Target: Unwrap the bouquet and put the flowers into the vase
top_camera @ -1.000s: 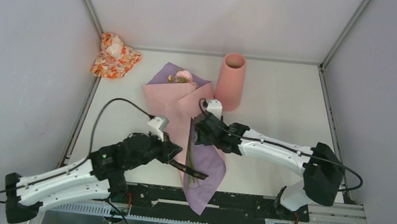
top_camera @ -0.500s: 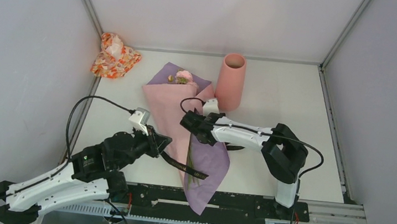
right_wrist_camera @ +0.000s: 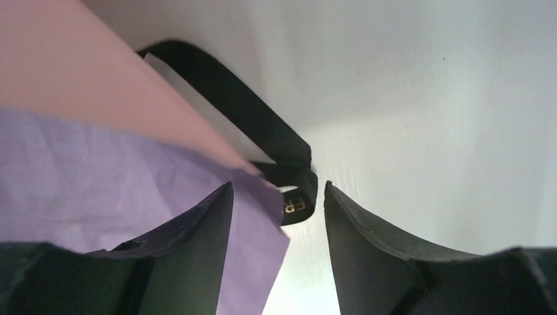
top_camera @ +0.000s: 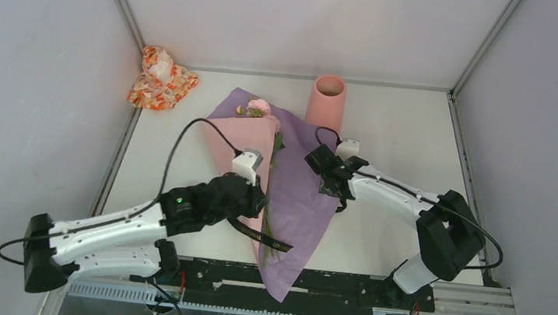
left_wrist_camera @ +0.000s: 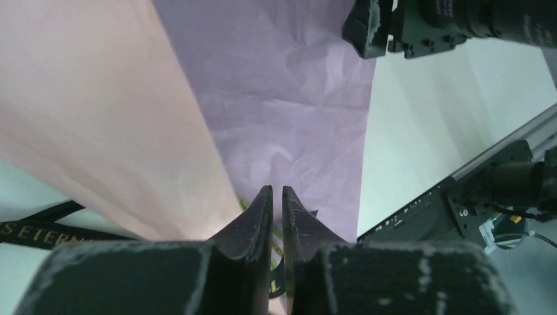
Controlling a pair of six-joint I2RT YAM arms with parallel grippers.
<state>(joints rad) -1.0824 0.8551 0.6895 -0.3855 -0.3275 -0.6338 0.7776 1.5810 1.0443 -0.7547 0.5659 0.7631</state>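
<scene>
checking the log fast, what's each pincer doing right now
left pincer: nearly shut, nothing seen between its tips.
right pincer: open, straddling the paper corner and ribbon, gripping neither.

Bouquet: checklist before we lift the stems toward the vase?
1. Wrap open: ok. The purple paper lies spread and the stems are exposed.
2. Target ready: ok. The vase is upright, mouth unobstructed.
3. Left end effector gripping a stem: not ok. Its jaws are nearly together well above the stems.
4. Right end effector clear: not ok. It is open, with a ribbon loop and a paper corner between its jaws.
</scene>
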